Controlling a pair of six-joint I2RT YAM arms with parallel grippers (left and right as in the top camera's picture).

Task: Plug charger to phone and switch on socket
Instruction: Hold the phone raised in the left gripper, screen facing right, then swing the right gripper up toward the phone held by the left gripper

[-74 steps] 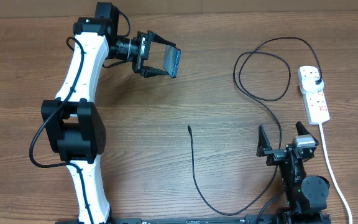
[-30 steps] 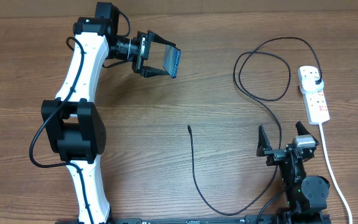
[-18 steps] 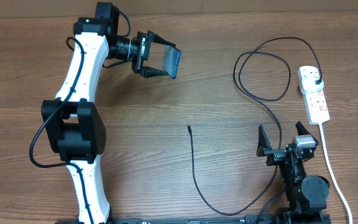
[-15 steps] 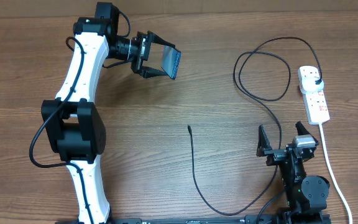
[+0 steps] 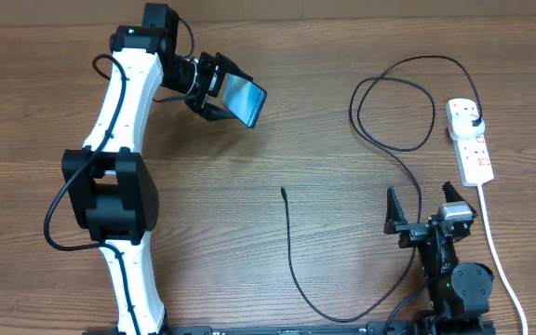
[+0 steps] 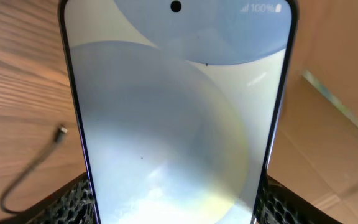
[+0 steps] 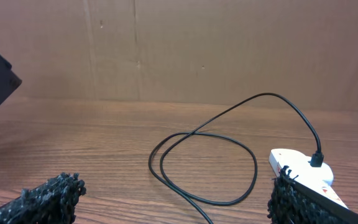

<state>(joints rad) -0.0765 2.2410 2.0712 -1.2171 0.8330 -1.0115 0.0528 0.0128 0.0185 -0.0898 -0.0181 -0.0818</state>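
Observation:
My left gripper is shut on the phone and holds it above the table at the far left; its lit pale screen fills the left wrist view. The charger's thin black cable lies on the table, its small plug tip free at the centre and also visible in the left wrist view. Its black plug sits in the white socket strip at the far right. My right gripper is open and empty near the front right, with the cable loop ahead of it.
The strip's white cord runs down the right edge past my right arm. A cardboard wall stands behind the table. The cable loops lie between the phone and the strip.
My left gripper has rotated with the phone, turning its screen from edge-on to more face-up. The right arm and cable have not moved.

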